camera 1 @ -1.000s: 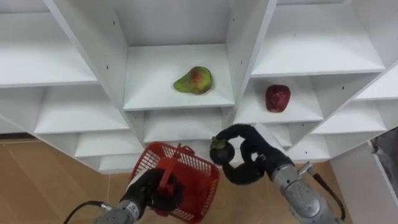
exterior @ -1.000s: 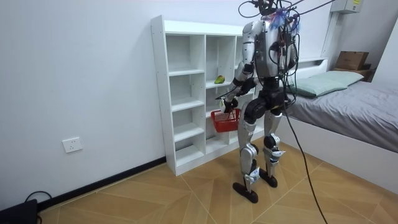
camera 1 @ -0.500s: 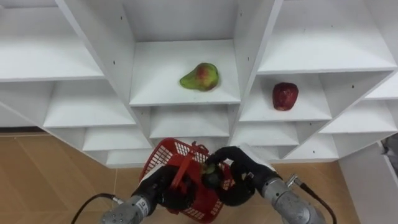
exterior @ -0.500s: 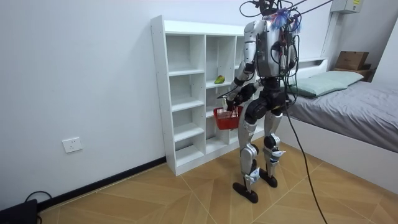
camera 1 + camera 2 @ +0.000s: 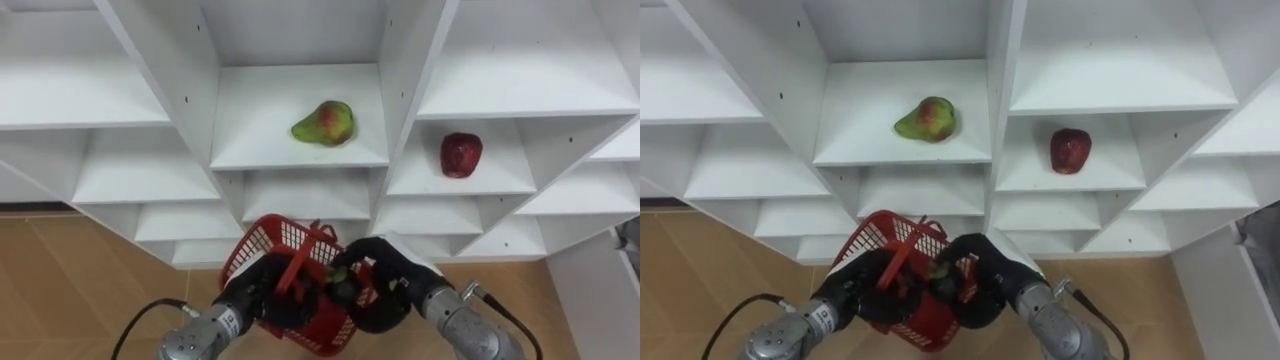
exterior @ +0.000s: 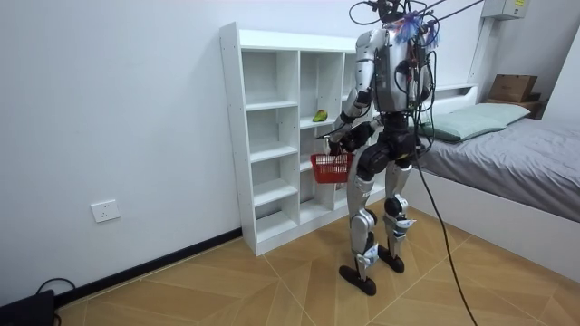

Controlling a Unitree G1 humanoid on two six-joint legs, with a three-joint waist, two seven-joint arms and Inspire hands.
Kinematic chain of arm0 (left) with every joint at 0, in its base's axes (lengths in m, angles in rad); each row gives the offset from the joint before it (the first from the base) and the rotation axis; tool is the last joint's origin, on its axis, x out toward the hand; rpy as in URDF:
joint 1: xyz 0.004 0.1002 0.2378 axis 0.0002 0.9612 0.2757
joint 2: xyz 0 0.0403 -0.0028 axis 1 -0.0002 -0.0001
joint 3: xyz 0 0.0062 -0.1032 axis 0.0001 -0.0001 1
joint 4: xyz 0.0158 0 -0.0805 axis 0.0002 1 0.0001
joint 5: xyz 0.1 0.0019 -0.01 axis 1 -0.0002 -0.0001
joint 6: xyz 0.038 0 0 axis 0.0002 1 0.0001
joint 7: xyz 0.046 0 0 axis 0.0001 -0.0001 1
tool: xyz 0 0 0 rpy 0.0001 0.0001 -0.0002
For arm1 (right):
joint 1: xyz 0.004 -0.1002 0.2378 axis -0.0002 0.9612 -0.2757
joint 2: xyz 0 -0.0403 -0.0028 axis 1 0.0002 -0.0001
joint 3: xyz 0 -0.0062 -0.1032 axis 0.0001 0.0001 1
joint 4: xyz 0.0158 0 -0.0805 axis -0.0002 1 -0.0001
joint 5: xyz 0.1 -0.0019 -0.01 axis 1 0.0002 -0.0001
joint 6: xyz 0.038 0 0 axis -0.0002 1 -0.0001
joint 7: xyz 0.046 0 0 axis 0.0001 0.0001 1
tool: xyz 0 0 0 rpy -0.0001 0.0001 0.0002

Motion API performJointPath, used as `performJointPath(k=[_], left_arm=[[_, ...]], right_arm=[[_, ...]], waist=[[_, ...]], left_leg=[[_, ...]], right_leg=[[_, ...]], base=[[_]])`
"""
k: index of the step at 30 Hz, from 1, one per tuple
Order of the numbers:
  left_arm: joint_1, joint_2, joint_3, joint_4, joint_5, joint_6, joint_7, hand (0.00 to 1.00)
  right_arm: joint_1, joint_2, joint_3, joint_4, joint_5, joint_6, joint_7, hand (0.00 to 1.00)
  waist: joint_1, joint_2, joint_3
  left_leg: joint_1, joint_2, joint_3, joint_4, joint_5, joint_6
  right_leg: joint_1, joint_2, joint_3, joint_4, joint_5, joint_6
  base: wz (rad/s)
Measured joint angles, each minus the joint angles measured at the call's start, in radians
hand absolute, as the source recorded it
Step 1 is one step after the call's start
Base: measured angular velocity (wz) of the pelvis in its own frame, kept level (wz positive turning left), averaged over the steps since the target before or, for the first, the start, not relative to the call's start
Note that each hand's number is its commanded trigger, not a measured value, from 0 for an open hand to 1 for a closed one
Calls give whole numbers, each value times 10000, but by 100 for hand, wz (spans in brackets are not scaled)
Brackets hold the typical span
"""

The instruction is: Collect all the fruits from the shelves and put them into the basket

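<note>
About a third in, by my read: your right hand [image 5: 385, 295] has its fingers wrapped round a dark round fruit [image 5: 340, 285] at the red basket [image 5: 275, 238]'s mouth, not dropped yet, and the left hand [image 5: 262, 303] is clenched on the basket's handle [image 5: 297, 270]. The green-red pear [image 5: 323, 122] and red apple [image 5: 461, 154] sit on their closet [image 5: 300, 155] shelves, both left to fetch. Eye views give you the grips and both shelf fruits up close; room view adds the stance: robot upright, facing the white closet, basket held before its hips, bed [image 6: 517, 154] on the room view's right.
</note>
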Motion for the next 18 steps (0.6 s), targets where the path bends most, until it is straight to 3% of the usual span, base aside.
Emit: performJointPath(k=[6, 18], left_arm=[[9, -64, -317, -303, -158, 11, -358, 100], [201, -31, -500, -777, -170, 7, -597, 100]], right_arm=[[6, -12, 67, 322, -8, 0, 339, 0], [33, 16, 120, 375, -339, -7, 422, 0]], waist=[[-15, 120, -53], [-13, 132, -48]], left_leg=[[2, 3, 3, -2, 0, 0], [-3, 2, 5, -2, 0, 0]], right_leg=[[-7, 2, -12, 0, 0, 0], [-8, -2, -24, 1, -1, -1]], base=[[0], [0]])
